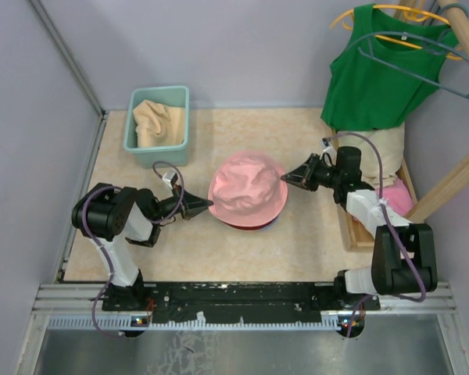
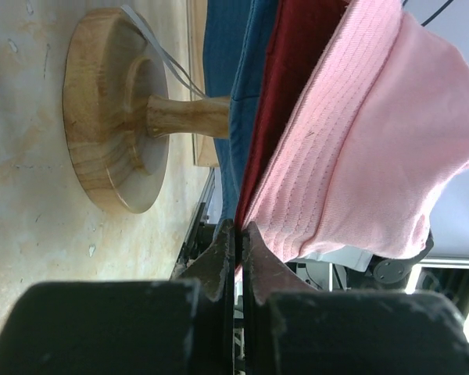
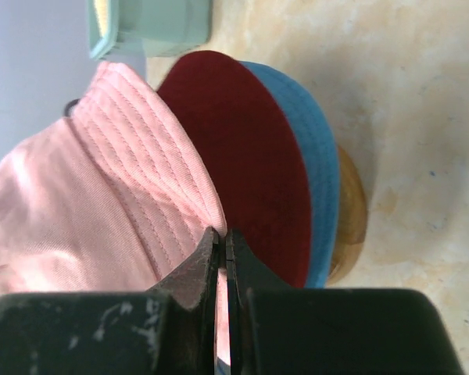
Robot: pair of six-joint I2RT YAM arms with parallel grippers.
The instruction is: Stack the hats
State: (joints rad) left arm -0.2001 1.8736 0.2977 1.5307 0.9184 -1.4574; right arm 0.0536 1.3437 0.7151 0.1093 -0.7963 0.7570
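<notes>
The pink hat [image 1: 247, 190] lies on top of a dark red hat [image 3: 242, 156] and a blue hat [image 3: 320, 172], all on a round wooden stand [image 2: 113, 109]. My left gripper [image 1: 207, 205] is shut on the pink hat's left brim; in the left wrist view the brim [image 2: 297, 211] runs into the closed tips [image 2: 240, 226]. My right gripper [image 1: 285, 178] is shut on the right brim, with pink cloth pinched between its jaws [image 3: 223, 231]. A beige hat [image 1: 156, 121] lies crumpled in the teal basket [image 1: 133, 129] at the back left.
A green tank top [image 1: 379, 66] hangs on a hanger at the back right, above a wooden rack [image 1: 453, 180] with beige and pink cloth [image 1: 399, 199] beside the right arm. Grey walls close in the table on the left, back and right.
</notes>
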